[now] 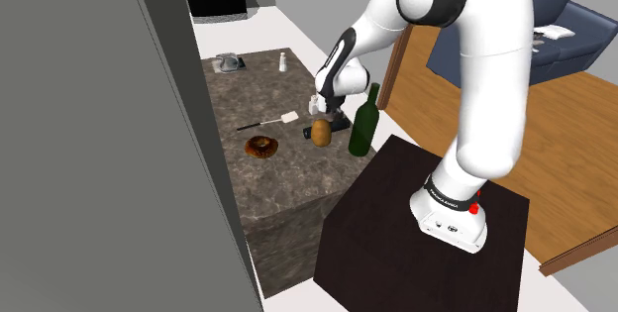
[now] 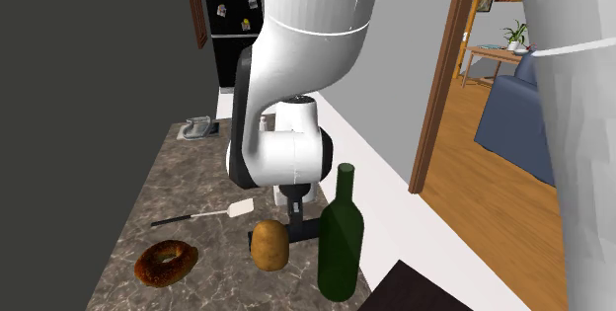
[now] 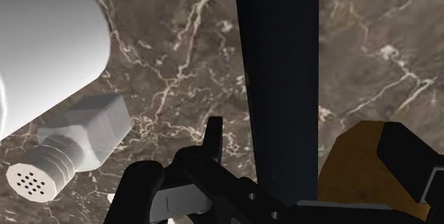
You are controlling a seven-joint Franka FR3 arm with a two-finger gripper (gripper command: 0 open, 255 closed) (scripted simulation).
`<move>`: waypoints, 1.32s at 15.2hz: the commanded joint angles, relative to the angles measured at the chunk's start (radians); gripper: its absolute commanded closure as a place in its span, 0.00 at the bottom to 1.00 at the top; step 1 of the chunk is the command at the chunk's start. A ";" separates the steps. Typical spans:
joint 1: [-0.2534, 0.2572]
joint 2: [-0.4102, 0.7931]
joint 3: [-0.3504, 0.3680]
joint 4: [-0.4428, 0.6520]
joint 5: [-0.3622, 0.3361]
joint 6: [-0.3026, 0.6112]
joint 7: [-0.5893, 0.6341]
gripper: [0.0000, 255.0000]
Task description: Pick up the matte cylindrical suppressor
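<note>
The suppressor (image 3: 277, 80) on the surface (image 3: 178, 66) is straddled by the open hand (image 3: 270, 164); gripping and lifting are judged still undone.

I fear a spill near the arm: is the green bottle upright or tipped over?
Upright. The green bottle stands on its base on the counter, neck pointing up in both exterior views.

A green bottle (image 1: 363, 127) and a brown potato (image 1: 322, 134) closely flanked the dark suppressor (image 3: 277, 80). The counter (image 1: 282, 183) past the potato held a spatula, shakers and a grey object.
</note>
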 commanded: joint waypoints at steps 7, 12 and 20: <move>-0.073 0.134 0.088 0.061 0.061 0.080 -0.073 0.00; -0.078 0.146 0.095 0.067 0.065 0.087 -0.076 1.00; -0.070 0.128 0.084 0.059 0.058 0.076 -0.071 1.00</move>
